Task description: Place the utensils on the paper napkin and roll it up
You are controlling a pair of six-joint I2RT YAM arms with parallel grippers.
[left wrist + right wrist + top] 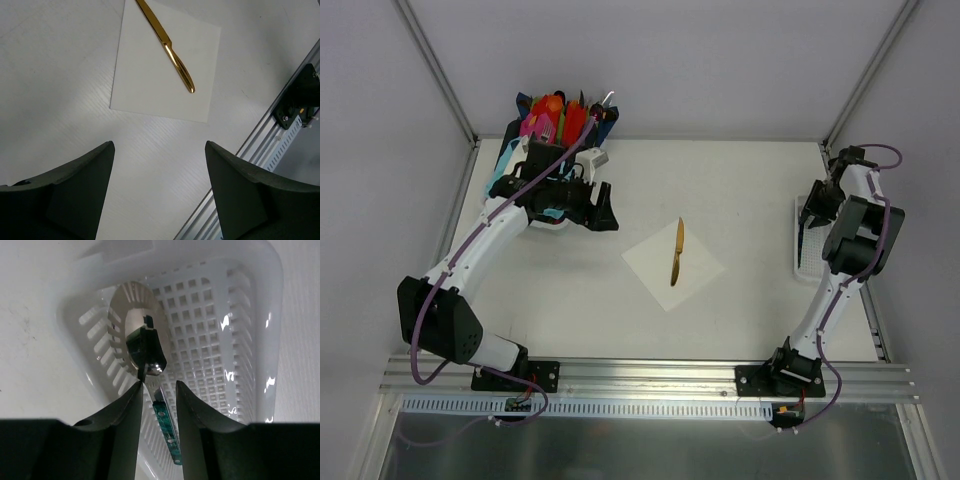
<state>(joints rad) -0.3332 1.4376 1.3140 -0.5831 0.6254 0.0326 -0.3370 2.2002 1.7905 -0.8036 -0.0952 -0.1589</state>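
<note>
Jaws on the left gripper (160, 145) are spread wide with nothing between them, just the table (60, 75), napkin and knife in its wrist view. In the top view it sits in the upper left, right by the bin (560, 115) of coloured cutlery. My guess is that's to stay out of the way while the other arm works.

Busy one is the right gripper (159, 387). Its jaws are narrow and sit either side of the neck of the spoon (145, 347), down inside the tray (250, 340) at the right edge of the top view. I can't tell if the pads actually touch it, so I'm not calling it a grab. Bowl of the spoon points to the top of the wrist frame, and the dark handle runs down between the jaws.

Mid-frame in the top view, the napkin (698, 265) lies flat, turned like a diamond. The knife (677, 252) is already on it, roughly along the diagonal. Makes sense imo, since lengthwise on the sheet lets the paper roll around both pieces.

So one utensil is placed, the spoon isn't yet, and the rolling hasn't begun.
</note>
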